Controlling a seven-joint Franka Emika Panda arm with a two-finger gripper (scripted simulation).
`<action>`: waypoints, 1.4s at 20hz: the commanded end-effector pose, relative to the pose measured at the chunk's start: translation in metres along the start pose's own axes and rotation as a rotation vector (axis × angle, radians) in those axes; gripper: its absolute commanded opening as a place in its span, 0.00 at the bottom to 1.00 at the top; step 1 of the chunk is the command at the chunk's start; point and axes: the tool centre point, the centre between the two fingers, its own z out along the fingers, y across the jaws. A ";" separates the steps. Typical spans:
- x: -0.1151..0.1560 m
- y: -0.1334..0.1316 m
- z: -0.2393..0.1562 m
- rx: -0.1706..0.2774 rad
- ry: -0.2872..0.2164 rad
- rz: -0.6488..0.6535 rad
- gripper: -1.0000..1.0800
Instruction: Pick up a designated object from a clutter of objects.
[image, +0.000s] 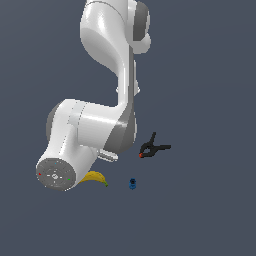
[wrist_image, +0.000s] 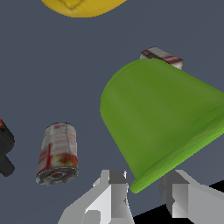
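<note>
A: Where is the small bright green plastic cup (wrist_image: 164, 120) with the thick rim?

B: In the wrist view it lies tipped over, rim toward the two-fingered grey gripper (wrist_image: 144, 192). One finger sits on each side of the rim's edge, so the jaws straddle the rim. Whether they have clenched on it cannot be told; they look close, perhaps touching.

A: Why take it by the rim?

B: Probably because the body is too wide for the jaws, while the rim wall is thin enough to pinch.

A: And the rest?

B: The grey-and-red metal can (wrist_image: 57, 153) lies on its side beside the cup, apart from it. A small grey-white box (wrist_image: 162, 57) peeks out behind the cup, the curved yellow banana (wrist_image: 81, 6) lies farther off, and the black spring clamp (image: 154, 148) sits off to one side. In the exterior view the white arm hides the cup
</note>
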 end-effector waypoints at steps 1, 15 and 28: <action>-0.007 0.012 -0.018 -0.019 0.040 -0.052 0.00; -0.044 0.073 -0.107 -0.118 0.251 -0.330 0.00; -0.071 0.120 -0.173 -0.185 0.411 -0.541 0.00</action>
